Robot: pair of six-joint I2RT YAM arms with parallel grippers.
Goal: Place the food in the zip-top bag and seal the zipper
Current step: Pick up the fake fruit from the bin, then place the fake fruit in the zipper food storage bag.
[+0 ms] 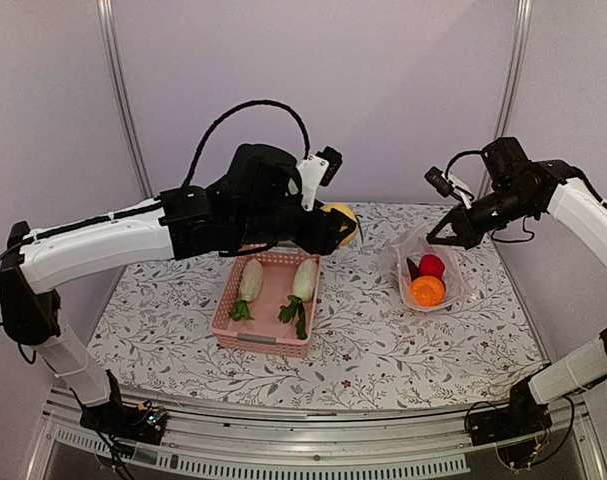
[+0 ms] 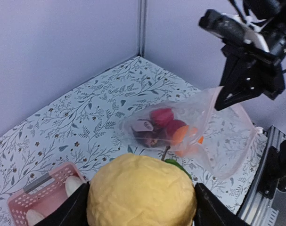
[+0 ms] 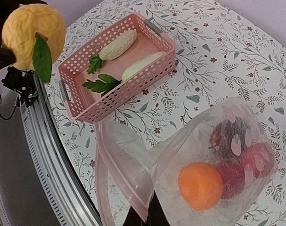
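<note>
A bumpy yellow toy fruit (image 2: 142,190) is clamped in the left fingers (image 2: 69,209). The clear crinkly zip-top bag (image 3: 204,136), pinched at its mouth by the right fingers (image 2: 227,92), is held open near the right edge of the bench (image 1: 383,350).

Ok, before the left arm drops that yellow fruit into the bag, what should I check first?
1. Grip of the left claw on the yellow fruit: ok.
2. Hold of the right claw on the edge of the zip-top bag: ok.
3. Bag mouth gaping wide enough for the fruit: cannot tell.
4. Fruit above the mouth: not ok, it hangs near the pink basket.
5. Room inside beside the orange: ok, by the look of it.
</note>
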